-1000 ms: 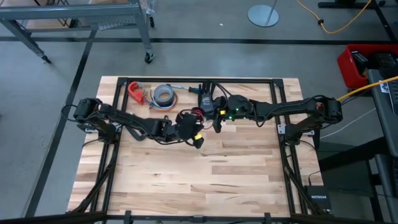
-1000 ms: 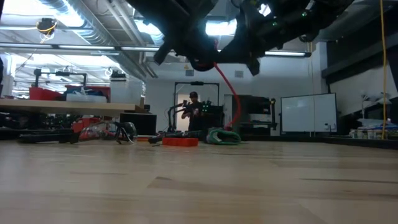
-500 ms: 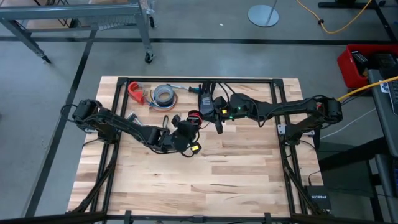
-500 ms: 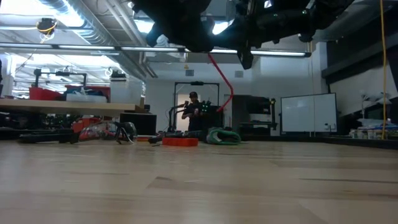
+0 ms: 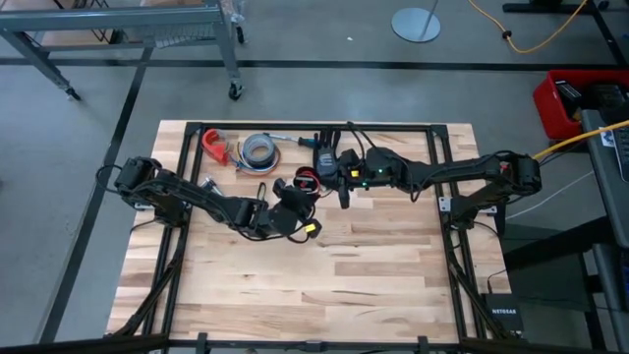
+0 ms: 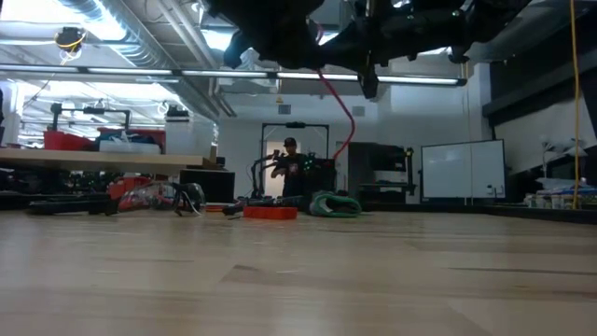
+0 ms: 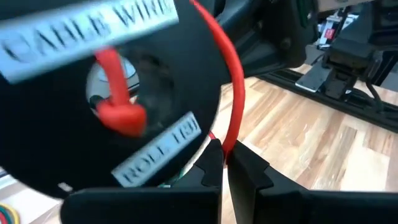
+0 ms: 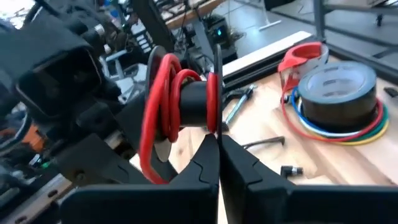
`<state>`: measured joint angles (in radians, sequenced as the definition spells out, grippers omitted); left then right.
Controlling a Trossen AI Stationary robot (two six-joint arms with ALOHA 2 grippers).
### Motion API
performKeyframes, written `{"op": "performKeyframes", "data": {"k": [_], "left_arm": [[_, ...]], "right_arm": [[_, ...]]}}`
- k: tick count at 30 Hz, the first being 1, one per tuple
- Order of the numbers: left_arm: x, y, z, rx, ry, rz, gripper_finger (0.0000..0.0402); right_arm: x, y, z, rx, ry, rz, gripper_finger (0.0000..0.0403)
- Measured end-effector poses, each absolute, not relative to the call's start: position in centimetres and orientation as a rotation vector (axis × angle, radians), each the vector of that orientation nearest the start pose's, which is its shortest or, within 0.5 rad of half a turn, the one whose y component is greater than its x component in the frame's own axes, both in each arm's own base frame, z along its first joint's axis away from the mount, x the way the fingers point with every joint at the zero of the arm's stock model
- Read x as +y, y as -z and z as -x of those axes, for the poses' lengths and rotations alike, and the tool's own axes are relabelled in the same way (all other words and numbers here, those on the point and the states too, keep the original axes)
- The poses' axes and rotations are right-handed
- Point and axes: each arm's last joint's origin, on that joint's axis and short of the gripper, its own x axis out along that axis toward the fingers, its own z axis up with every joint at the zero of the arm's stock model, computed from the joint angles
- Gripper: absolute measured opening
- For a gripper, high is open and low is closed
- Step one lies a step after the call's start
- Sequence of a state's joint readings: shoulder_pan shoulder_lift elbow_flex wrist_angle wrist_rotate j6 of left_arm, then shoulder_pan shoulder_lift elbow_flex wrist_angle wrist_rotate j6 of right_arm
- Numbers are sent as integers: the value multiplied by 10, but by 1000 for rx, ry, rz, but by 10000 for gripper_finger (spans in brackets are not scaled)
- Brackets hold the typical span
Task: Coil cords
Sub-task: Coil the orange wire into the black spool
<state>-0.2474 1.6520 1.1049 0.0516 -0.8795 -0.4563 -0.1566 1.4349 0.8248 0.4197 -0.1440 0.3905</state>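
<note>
Light butcher-block wooden table [image 5: 324,275] inside a black frame, both dark arms meeting over its far-centre, lifted clear of the top.

Left gripper [image 5: 295,224] is closed on the thin red wire lead; in the left wrist view a black plastic cable-wire spool [image 7: 93,93] with white label strips fills the frame just ahead of the closed fingers [image 7: 249,171].

Right gripper [image 5: 343,201] is pinched narrow on the spool's flange: in the right wrist view several red turns sit around the spool hub just past its fingers [image 8: 239,165], which meet on the flange. Low view shows a slack red loop [image 6: 347,121] hanging in the air between the two grippers, well above the table.

Far left of the table: grey tape roll [image 5: 259,149] ringed by coloured wire loops, beside it a red curved plastic piece [image 5: 212,145].

Handling, as a judgement: the lead is light and limp with some springiness, so turns probably loosen if tension drops. The insulation looks smooth, so it may slide through the pads. Best hold is near the spool, with a short free length. The spool is rigid, so hold it by the flange.
</note>
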Motion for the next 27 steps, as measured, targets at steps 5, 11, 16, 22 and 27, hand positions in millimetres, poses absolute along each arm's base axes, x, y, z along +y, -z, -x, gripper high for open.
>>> {"op": "performKeyframes", "data": {"k": [5, 11, 16, 22, 27], "left_arm": [[-66, -252, -354, 249, -690, 167, 0], [-66, -252, -354, 250, -689, 166, 0], [-67, -246, -356, 270, -692, 155, 0], [-74, -241, -355, 302, -689, 90, 0], [-84, -240, -352, 310, -697, 35, 0]], "right_arm": [[-47, -255, -311, 172, 120, -410, 1], [-48, -256, -311, 164, 148, -406, 1], [-46, -262, -312, 110, 74, -408, 1], [-44, -264, -312, 105, -22, -412, 1], [-44, -264, -310, 134, -56, -420, 1]]}}
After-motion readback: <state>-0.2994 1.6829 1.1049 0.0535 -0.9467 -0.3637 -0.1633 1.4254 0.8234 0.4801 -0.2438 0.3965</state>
